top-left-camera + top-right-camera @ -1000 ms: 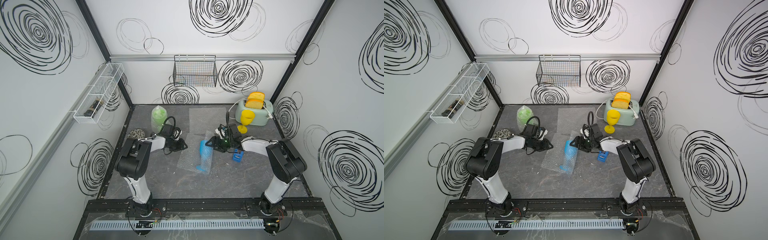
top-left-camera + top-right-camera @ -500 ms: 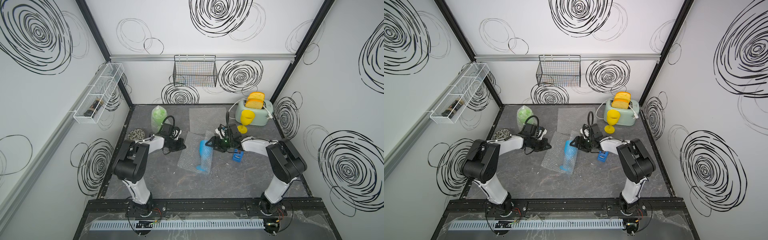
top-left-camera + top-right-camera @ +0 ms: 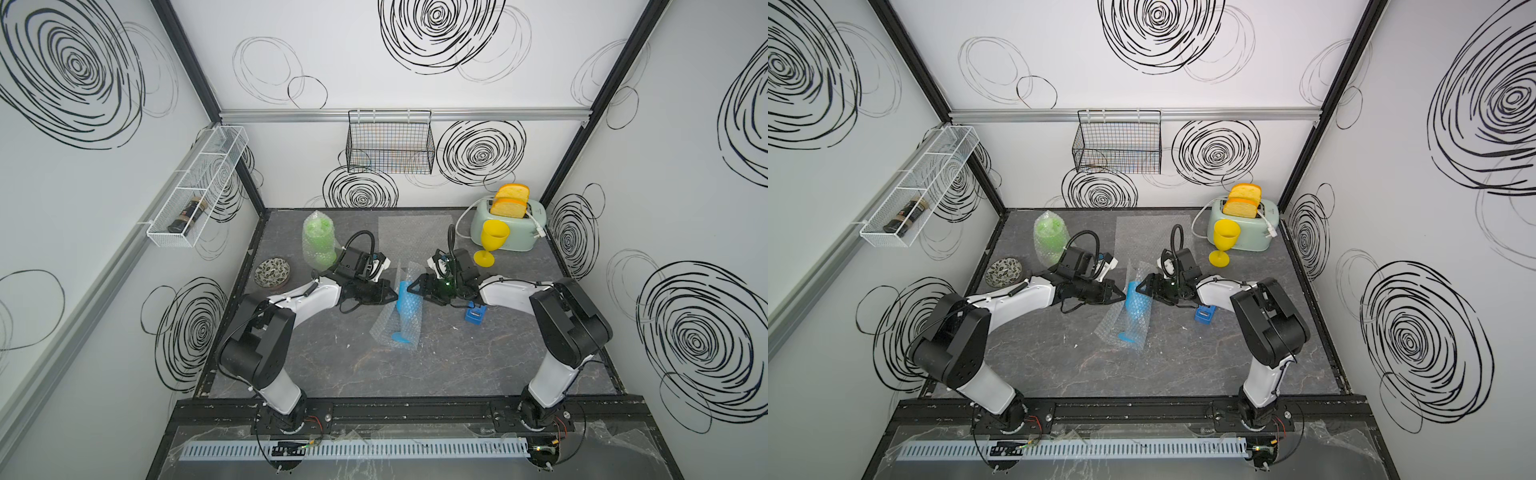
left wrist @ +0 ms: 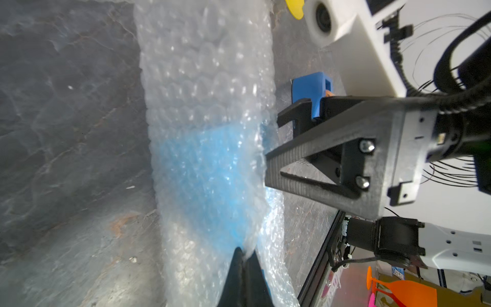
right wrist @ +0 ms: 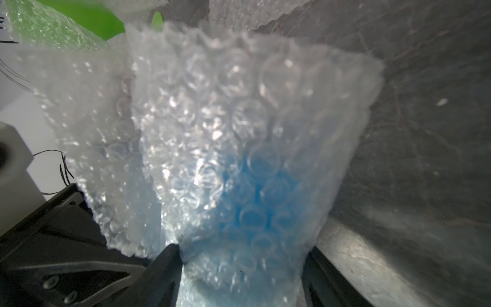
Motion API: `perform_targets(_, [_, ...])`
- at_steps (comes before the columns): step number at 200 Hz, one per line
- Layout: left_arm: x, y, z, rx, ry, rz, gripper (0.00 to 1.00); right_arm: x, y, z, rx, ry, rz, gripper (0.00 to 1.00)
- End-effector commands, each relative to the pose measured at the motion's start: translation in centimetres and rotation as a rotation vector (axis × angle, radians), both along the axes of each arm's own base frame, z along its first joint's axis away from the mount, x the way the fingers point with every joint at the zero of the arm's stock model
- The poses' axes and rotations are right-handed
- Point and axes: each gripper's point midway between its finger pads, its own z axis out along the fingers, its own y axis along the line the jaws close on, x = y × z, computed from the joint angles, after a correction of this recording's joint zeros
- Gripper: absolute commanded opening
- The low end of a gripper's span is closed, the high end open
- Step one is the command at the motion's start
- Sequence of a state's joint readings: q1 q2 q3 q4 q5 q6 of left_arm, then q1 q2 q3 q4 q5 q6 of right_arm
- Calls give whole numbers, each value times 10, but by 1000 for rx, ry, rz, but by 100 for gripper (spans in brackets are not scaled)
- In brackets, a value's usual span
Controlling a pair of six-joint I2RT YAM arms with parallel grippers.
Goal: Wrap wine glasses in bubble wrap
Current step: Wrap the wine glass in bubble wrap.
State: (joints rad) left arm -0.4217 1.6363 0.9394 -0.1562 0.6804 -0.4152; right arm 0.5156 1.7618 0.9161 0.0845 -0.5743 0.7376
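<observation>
Green goblet (image 3: 318, 243) wrapped, back-left of bench (image 3: 332, 361). Blue goblet (image 3: 405, 305) mid-bench, half-rolled in bubble wrap (image 3: 384, 330). Left fingers (image 4: 239, 279) pinch the sheet edge; right fingers (image 5: 164, 273) clasp the wrapped bowl, spread wide. Yellow goblet (image 3: 493, 245) bare, not yet started.

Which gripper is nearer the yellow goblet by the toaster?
Right. The right gripper grips the blue goblet on the side facing the yellow goblet; the left gripper, pinching bubble wrap, is on the blue goblet's far side.
</observation>
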Motion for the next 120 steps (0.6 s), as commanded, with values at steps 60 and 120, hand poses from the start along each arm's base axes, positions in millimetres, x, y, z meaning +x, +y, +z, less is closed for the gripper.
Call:
perform_targets(60, [2, -23, 31, -76, -40, -42, 0, -22, -6, -34, -116, 87, -10, 72])
perform_targets(120, [-2, -34, 20, -59, -14, -72, 0, -26, -3, -39, -132, 90, -1, 72])
